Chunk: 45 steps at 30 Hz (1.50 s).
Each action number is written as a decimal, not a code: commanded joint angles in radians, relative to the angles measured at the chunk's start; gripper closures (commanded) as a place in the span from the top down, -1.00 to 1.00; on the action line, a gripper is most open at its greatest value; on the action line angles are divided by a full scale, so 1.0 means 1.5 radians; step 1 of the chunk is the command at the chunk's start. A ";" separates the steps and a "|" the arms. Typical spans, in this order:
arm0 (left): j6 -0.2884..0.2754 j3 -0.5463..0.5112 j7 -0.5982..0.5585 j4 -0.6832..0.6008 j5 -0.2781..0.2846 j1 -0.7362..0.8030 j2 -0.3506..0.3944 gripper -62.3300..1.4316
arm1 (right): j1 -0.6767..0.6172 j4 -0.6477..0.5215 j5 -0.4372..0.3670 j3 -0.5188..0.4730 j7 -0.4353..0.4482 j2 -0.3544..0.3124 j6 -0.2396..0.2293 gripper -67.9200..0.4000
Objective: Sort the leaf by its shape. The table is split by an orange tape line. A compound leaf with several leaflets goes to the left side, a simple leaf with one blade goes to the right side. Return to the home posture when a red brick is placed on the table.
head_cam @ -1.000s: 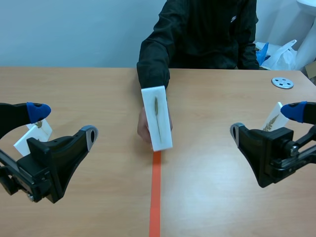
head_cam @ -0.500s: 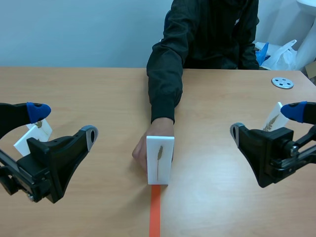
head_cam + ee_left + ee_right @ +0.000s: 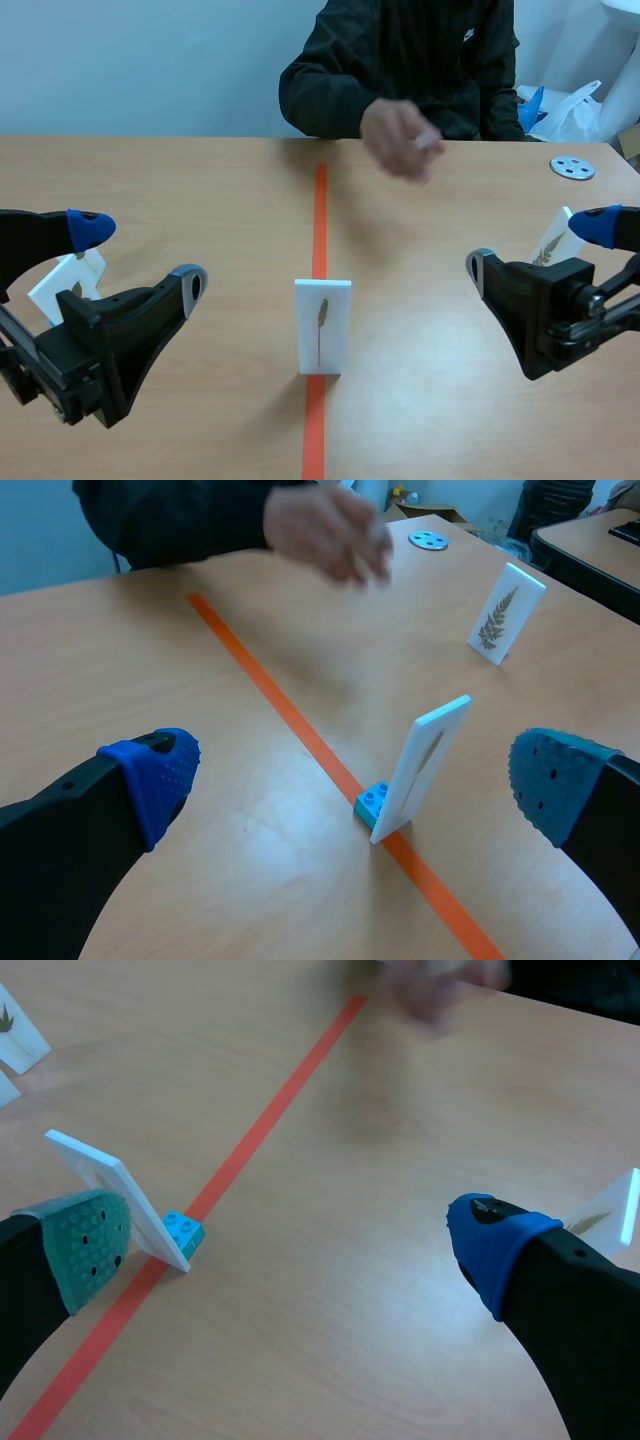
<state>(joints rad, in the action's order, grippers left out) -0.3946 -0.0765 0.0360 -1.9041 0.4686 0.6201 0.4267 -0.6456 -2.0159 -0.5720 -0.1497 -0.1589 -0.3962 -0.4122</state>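
Nearest the robot, the left pincer [image 3: 140, 255] and the right pincer [image 3: 540, 247] both sit low at their own sides of the table [image 3: 200, 180], jaws spread wide and holding nothing, each well apart from the target; that target is the white card [image 3: 322, 325], standing upright right on the orange tape line [image 3: 319, 210] about midway between the two arms, propped on a little blue brick foot [image 3: 372, 802]; the leaf [image 3: 322, 312] on it looks like one skinny blade to me, so I'd call it simple and send it right; handling-wise I'd guess it's light and stiff but thin and smooth, and tippy on such a small base, so pinch across the two flat faces around mid-height rather than nudging an edge; further out a small card [image 3: 72, 280] stands behind the left pincer and a fern card [image 3: 503, 615] on the right side; past those, the person's hand [image 3: 400, 140] hangs above the far end of the tape, touching nothing; a grey disc [image 3: 572, 167] lies at the far right.
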 commanded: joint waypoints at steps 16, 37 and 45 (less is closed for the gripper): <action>-0.075 0.003 0.005 0.016 -0.066 -0.017 -0.001 1.00 | 0.009 -0.005 -0.005 -0.005 0.012 -0.006 0.000 1.00; -0.087 0.186 -0.089 0.301 -0.165 -0.232 0.004 1.00 | 0.009 -0.005 -0.005 -0.005 0.013 -0.006 0.000 1.00; -0.088 0.283 -0.157 0.406 -0.187 -0.332 0.004 1.00 | 0.010 -0.005 -0.005 -0.005 0.013 -0.006 0.000 1.00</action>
<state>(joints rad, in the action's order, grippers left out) -0.5251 0.3496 -0.1818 -1.2861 0.1761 0.1364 0.4324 -0.6456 -2.0159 -0.5720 -0.1497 -0.1589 -0.3958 -0.4122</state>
